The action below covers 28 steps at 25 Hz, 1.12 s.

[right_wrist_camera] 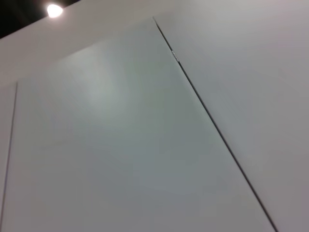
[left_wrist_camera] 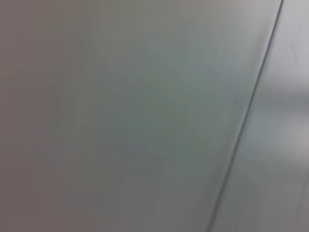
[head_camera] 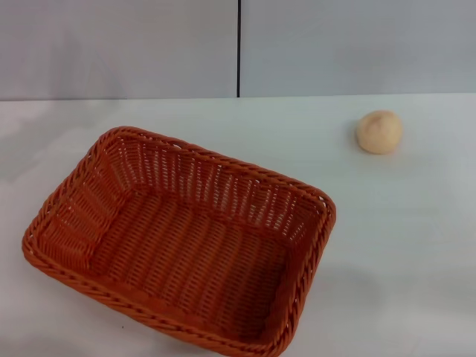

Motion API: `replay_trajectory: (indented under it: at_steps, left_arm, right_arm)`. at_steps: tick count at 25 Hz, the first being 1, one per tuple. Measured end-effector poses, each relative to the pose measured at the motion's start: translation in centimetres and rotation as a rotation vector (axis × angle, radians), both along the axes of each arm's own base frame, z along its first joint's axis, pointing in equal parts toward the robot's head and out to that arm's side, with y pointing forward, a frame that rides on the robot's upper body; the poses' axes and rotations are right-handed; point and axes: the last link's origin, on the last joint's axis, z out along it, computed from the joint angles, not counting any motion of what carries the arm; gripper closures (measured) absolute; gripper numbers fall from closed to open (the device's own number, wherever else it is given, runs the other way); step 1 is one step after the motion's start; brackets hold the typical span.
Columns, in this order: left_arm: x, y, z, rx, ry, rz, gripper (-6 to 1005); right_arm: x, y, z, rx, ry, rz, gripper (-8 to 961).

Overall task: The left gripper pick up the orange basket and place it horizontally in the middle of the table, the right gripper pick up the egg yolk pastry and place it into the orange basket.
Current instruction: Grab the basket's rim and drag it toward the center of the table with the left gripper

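An empty basket (head_camera: 178,238) sits skewed at the surface's (head_camera: 401,245) left, the pastry (head_camera: 379,132) well apart at far right. Neither arm's jaws are in view, so their state is unknown. A one-sided rim grab could tip the basket.

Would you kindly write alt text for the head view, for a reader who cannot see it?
An empty orange basket sits skewed on the near left of a white table. A small round egg yolk pastry lies apart at the far right, before a grey wall. No robot hand shows.

One orange basket (head_camera: 178,242), one egg yolk pastry (head_camera: 379,132), one table (head_camera: 401,245).
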Motion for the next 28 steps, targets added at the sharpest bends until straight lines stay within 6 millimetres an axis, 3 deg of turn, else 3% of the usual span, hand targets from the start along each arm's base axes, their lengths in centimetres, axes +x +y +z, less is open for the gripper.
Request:
replay_trajectory:
  at_steps: [4,15,28]
  left_arm:
    - [1.4,0.2,1.4,-0.180,0.109,0.037,228]
    - [5.9,0.6,3.0,-0.434,0.397,0.132,232]
    - [6.7,2.6,0.2,-0.629,0.740,0.353,237]
  right_arm:
    - [0.9,-0.6,0.2,0.005,0.001,-0.039,336]
    - [3.2,-1.4,1.0,0.004,-0.001,-0.152,337]
    - [4.9,-2.2,1.7,-0.002,0.015,-0.230,337]
